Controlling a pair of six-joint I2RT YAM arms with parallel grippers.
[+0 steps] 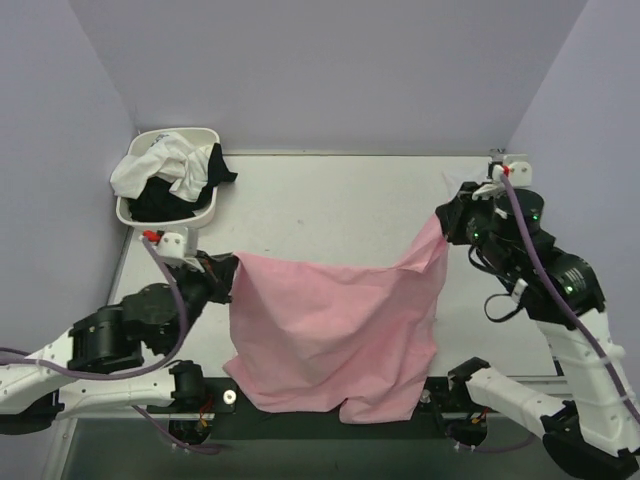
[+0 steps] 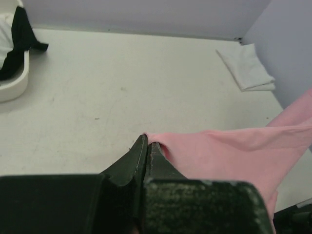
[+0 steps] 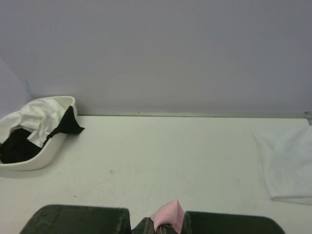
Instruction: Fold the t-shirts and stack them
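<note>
Nearest: lower hem of pink t-shirt drapes over the near edge of the surface, between the two arm bases. Cloth plain light pink, soft, creased, no print seen. It hangs as a broad sheet, spread wide. Left fingers pinched tight together on its upper left corner, a small fold of pink caught at the tips. Right fingers likewise closed on the upper right corner; in the right wrist view a pink tuft sticks up between them. Top edge runs left to right and sags in the middle, right corner held farther back than the left. Far left: white basin holding a rumpled white t-shirt and a black t-shirt. Far right: a folded white t-shirt lies flat by the wall.
</note>
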